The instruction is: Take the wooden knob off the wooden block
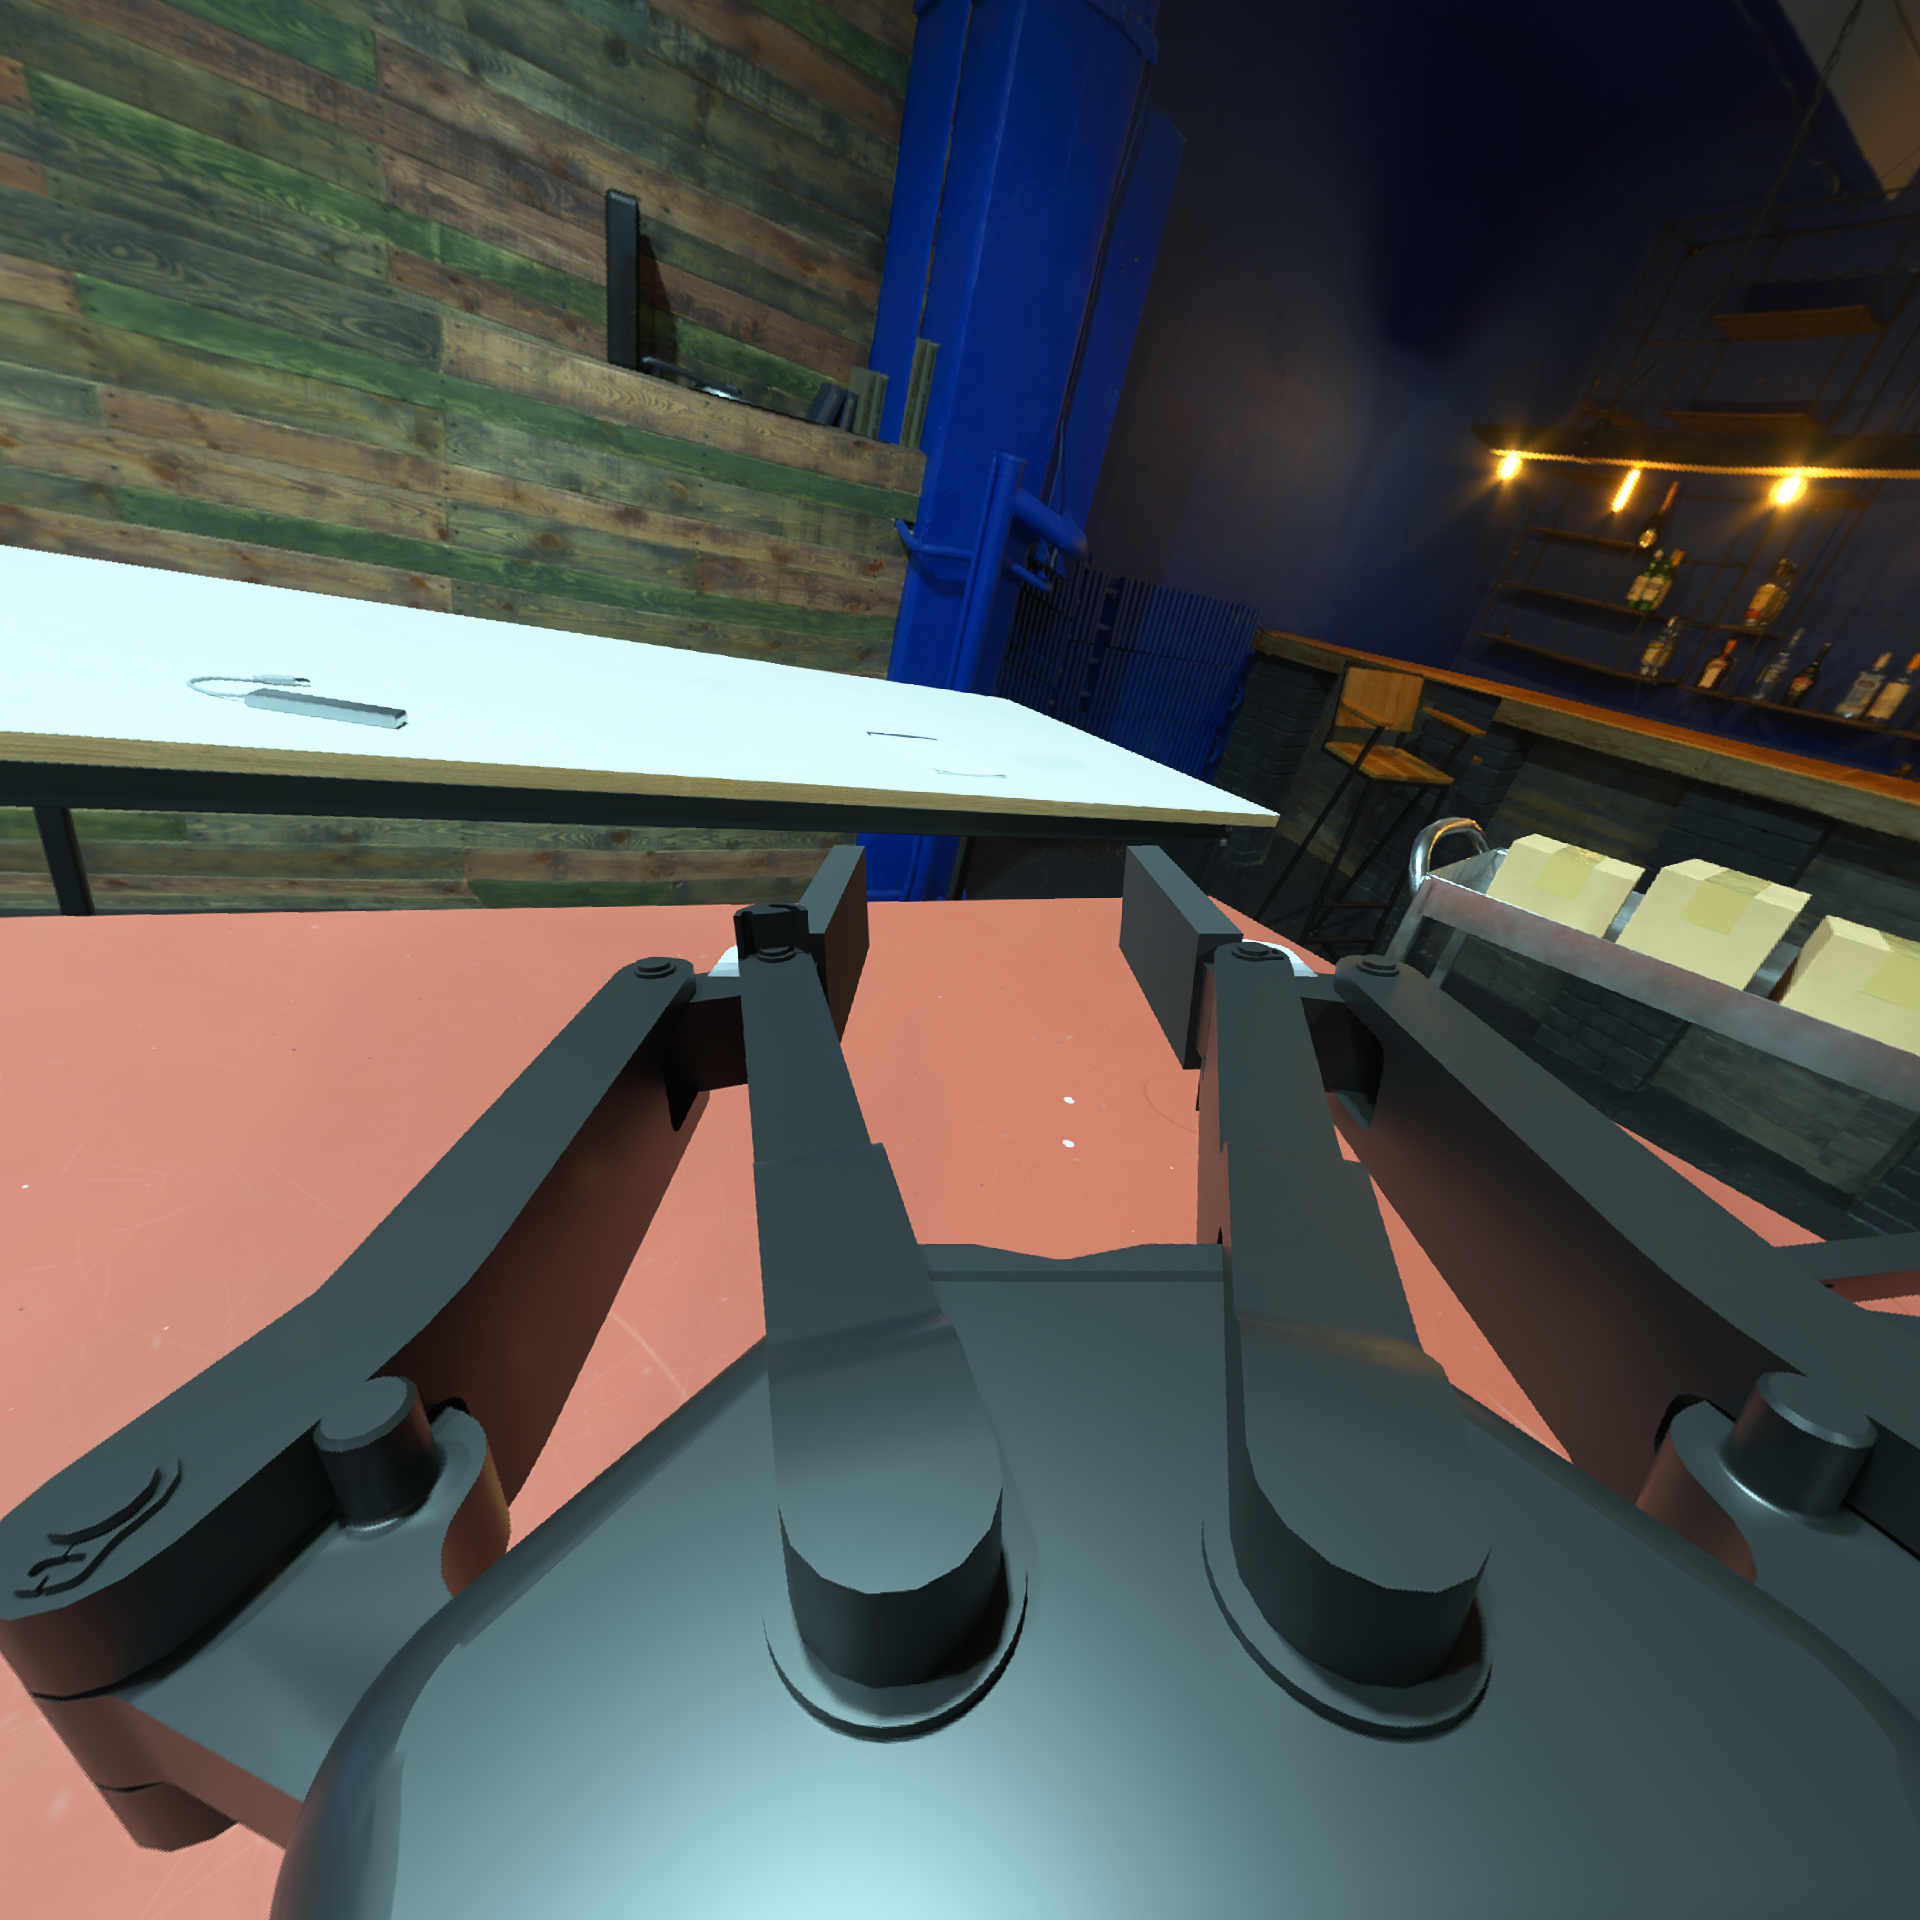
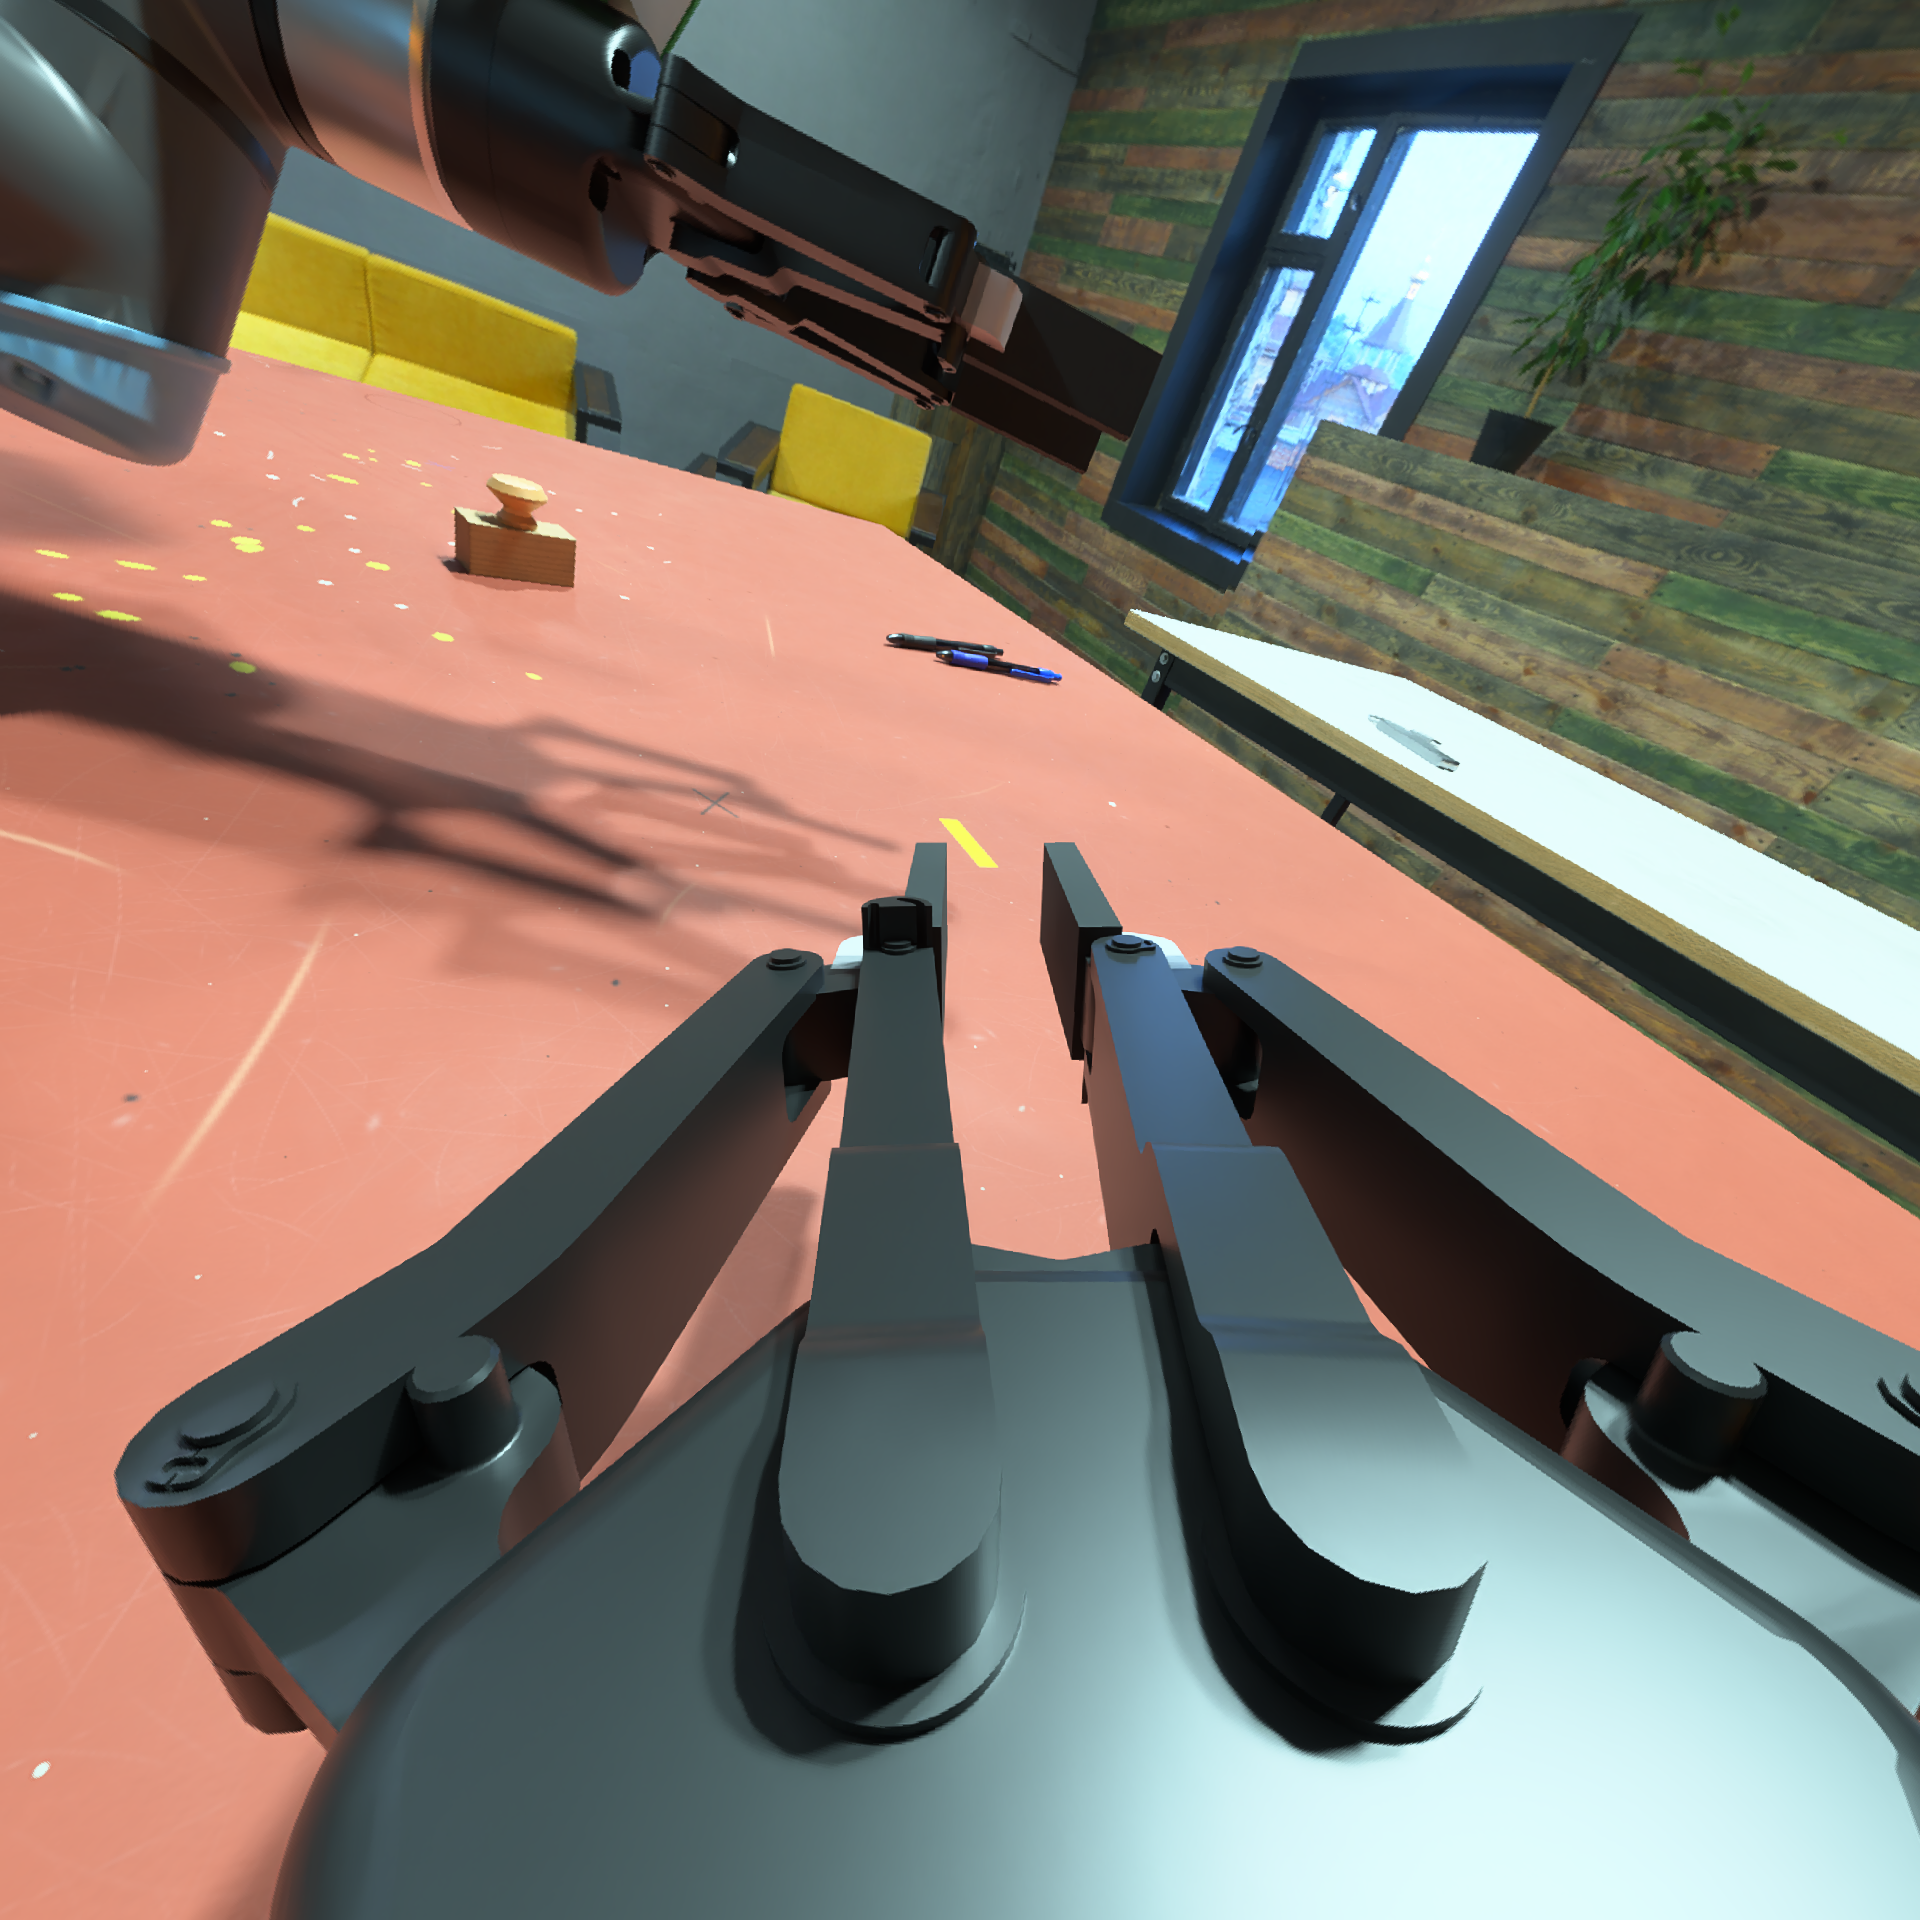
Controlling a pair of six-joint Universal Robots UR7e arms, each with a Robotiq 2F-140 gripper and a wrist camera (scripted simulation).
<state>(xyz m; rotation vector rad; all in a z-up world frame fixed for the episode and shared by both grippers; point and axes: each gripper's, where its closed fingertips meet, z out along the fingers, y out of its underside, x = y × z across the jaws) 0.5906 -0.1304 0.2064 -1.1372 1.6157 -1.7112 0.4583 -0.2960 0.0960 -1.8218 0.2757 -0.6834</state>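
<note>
The right gripper (image 2: 992,883) hung low over the salmon table (image 2: 520,1039), its fingers parted by a narrow gap with nothing between them. Just past its tips lay a short yellow mark (image 2: 968,842) on the tabletop. Farther on, two pens (image 2: 977,655), one black and one blue, lay side by side. Well beyond them to the left stood the wooden block (image 2: 516,551), with the wooden knob (image 2: 516,497) upright on top of it, among scattered yellow specks. The other arm (image 2: 727,187) reached across above.

The left gripper (image 1: 992,914) was spread wider, also holding nothing, over a bare part of the table near its far edge. Beyond that edge stood a white table (image 1: 623,686) with a small grey device (image 1: 322,707) on it.
</note>
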